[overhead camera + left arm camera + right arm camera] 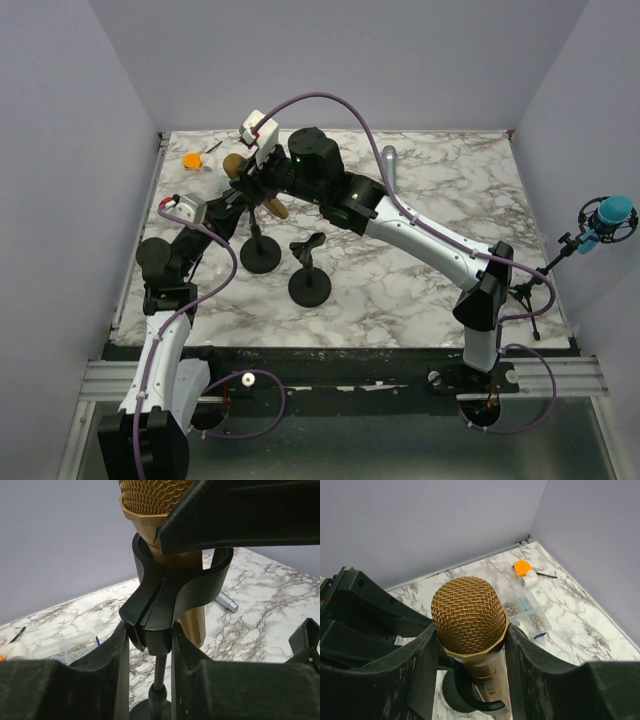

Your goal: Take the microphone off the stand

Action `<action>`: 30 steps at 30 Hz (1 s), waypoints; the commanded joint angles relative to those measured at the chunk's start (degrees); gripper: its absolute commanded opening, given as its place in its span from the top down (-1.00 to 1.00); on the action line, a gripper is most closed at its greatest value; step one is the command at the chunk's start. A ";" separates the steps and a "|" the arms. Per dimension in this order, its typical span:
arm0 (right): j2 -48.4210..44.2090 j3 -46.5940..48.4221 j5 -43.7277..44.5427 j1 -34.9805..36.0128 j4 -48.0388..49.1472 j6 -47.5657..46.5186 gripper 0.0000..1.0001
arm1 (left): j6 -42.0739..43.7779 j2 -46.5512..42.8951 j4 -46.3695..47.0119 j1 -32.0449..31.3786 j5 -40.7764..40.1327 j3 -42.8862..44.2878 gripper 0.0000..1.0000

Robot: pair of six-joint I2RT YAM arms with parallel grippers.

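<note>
A gold microphone (236, 163) sits tilted in the black clip of a stand (260, 256) at the table's back left. My right gripper (245, 173) is shut on the microphone, its fingers (422, 665) pressing both sides just under the mesh head (469, 612). Below it, my left gripper (247, 200) is shut on the stand's clip (160, 600). Its fingers (112, 665) squeeze the clip's neck above the thin pole. The gold body (192, 620) still runs through the clip's fork (470, 700).
A second, empty stand (309, 283) is just right of the first. A silver microphone (389, 160) lies at the back. An orange object (192, 160) and a clear parts box (527, 612) are at the back left. A blue microphone on a tripod (607, 215) is at the right edge.
</note>
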 commanded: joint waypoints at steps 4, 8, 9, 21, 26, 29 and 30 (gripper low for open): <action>1.34 3.08 2.36 1.33 0.10 2.45 0.57 | 4.69 -1.25 -3.38 -0.78 0.43 0.83 1.00; 0.65 5.58 9.99 1.41 1.29 3.88 0.61 | 4.69 -0.87 -4.34 -1.11 1.08 1.36 1.00; 0.13 5.65 12.01 1.36 2.29 4.13 0.61 | 4.69 -0.85 -4.54 -1.11 1.16 1.37 1.00; -7.93 3.17 41.61 1.22 17.68 1.92 0.59 | 6.33 -0.01 -9.35 -1.44 -0.61 3.02 1.00; -12.84 -3.81 46.70 0.42 21.89 -0.82 0.56 | 5.86 0.01 -13.50 -1.50 -1.03 4.91 0.95; -16.80 -10.39 48.58 -0.55 23.23 -1.59 0.56 | 5.66 -0.86 -15.02 -1.66 -2.58 5.01 0.87; -18.55 -13.48 48.74 -1.22 23.36 -1.44 0.56 | 5.50 -1.36 -15.18 -1.72 -3.45 4.83 0.85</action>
